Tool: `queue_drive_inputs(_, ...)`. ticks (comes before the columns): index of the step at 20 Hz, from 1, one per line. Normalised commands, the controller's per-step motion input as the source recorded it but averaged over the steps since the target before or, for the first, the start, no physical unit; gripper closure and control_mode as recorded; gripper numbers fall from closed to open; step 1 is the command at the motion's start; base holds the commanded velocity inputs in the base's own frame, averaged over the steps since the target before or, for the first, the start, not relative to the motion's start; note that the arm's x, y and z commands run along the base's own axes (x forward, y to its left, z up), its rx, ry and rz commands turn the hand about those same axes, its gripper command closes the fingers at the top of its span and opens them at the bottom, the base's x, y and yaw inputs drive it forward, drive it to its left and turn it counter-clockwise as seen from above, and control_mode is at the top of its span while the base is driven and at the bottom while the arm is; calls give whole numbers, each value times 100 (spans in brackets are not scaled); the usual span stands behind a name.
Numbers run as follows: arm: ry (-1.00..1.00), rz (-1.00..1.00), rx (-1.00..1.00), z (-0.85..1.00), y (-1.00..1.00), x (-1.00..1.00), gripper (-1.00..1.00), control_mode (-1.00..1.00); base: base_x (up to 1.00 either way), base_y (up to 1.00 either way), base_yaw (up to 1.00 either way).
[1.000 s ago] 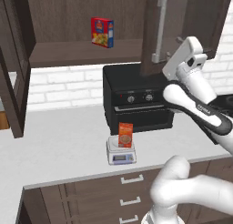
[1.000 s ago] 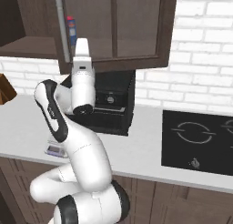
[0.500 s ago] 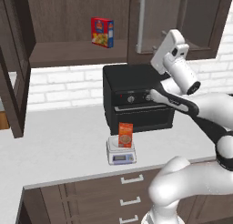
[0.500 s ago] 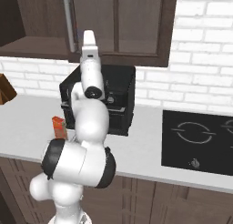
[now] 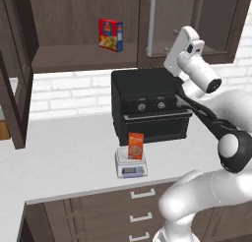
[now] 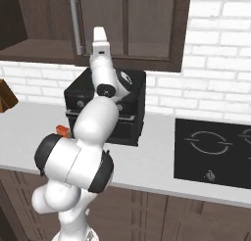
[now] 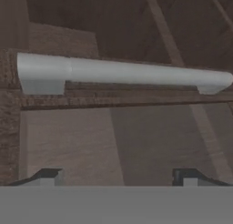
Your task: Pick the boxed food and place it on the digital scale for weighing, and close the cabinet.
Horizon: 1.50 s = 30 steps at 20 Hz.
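The boxed food (image 5: 136, 145), a narrow orange-red box, stands upright on the digital scale (image 5: 132, 168) on the counter in front of the oven; its corner also peeks out beside my arm (image 6: 62, 131). The cabinet (image 5: 74, 59) hangs above. Its left door (image 5: 12, 74) is swung open, and its right door lies flat with the silver handle (image 5: 151, 24) upright. My gripper (image 5: 172, 59) is raised in front of that right door. In the hand view my gripper (image 7: 117, 177) is open, fingertips (image 7: 50, 176) wide apart, just short of the handle (image 7: 123, 75) and holding nothing.
A wider red-and-blue box (image 5: 110, 34) stands on the open cabinet shelf. The black oven (image 5: 150, 105) sits on the counter behind the scale. A black cooktop (image 6: 215, 144) lies to the right, drawers (image 5: 142, 193) run below the counter, and a brown wooden object (image 6: 6, 95) sits far left.
The right cabinet door has swung leftward to lie flat, its handle moving left. My hand followed it, and the fingers have stayed open and off the handle.
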Motion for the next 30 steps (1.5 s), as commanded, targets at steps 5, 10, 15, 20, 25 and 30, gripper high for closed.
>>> queue_drive_inputs(5, -14, 0, 0, 8, 3, -29, -100, -100, 0, 0, 0)
queue_drive_inputs(10, -14, -1, 0, 24, 0, -89, -100, -100, 0, 0, 0)
queue_drive_inputs(15, -20, 0, 0, 11, 13, -100, -100, -100, 0, 0, 0)
queue_drive_inputs(20, -16, 0, 0, 0, 59, -100, -100, -100, 0, 0, 0)
queue_drive_inputs(25, -4, 0, 0, -7, 79, -100, -100, -100, 0, 0, 0)
queue_drive_inputs(30, -2, 0, 0, -36, 56, -74, -100, -100, 0, 0, 0)
